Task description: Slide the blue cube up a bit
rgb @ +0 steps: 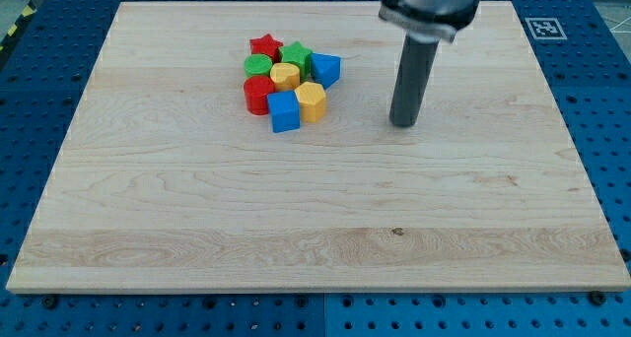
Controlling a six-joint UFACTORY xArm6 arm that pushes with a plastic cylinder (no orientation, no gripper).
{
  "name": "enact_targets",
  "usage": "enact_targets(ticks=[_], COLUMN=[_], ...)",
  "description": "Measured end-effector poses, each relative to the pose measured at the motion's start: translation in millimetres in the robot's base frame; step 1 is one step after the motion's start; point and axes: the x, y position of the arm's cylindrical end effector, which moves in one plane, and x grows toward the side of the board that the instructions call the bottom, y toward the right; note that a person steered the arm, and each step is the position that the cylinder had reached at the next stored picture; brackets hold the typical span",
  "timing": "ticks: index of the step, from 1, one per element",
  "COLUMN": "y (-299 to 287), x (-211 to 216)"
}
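Board [296, 238]: the near half of the wooden board is bare, so all the action sits toward the view's top.
Blue cube [284, 111]: here's our target, at the bottom edge of the cluster, nearest the camera and touching its neighbours.
Yellow block [311, 101]: pressed against the blue cube's right side, a little above it.
Red cylinder [258, 94]: snug on the blue cube's upper left.
My tip [403, 123]: planted on the board well to the right of the blue cube, about level with it and apart from every block. There is no claw here, just a bare rod, so nothing opens or closes.
Second yellow block [286, 76]: straight above the blue cube, likely in the way of an upward push.
Blue block [325, 69]: above and right of the blue cube, shape unclear.
Green block [258, 65], green star [296, 53], red star [264, 46]: farthest back, above the blue cube.
Next move, my guess: swing below the blue cube, then nudge upward.
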Motion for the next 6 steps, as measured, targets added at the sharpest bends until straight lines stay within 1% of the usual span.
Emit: enact_targets(ticks=[1, 2, 4, 6], y=[-52.5, -92.9, -150.4, -155.8], x=[44.8, 54.5, 7.8, -10.2])
